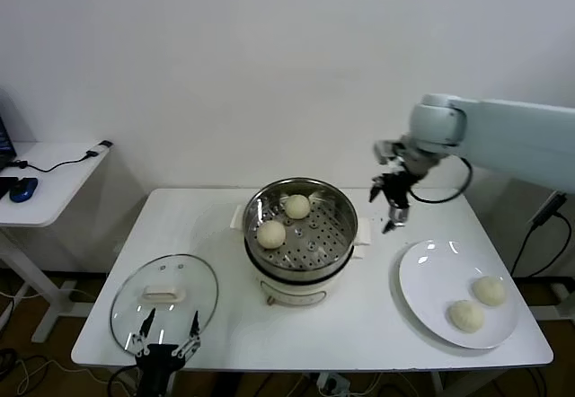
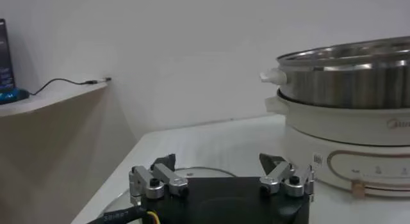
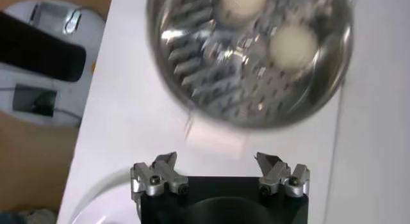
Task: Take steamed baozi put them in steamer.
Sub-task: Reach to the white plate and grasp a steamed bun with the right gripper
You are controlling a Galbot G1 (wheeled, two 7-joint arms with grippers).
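Head view: right gripper [image 1: 393, 210] open, empty, between shiny steel steamer [image 1: 301, 267] and flat white plate [image 1: 431, 300] holding two cream-white baozi [image 1: 466, 315] (left gripper [image 1: 167, 333] open, parked by glass lid [image 1: 163, 286]).

We see the left gripper [image 2: 221, 180] low over the white table [image 2: 211, 142], its two fingers spread wide apart with nothing between them. Just beyond the fingers lies the curved edge of a glass lid [image 2: 192, 173] flat on the table. The steamer [image 2: 349, 116] stands close by: a shiny steel pot on a cream-white base. A side shelf [image 2: 45, 98] carries a black cable [image 2: 64, 82]
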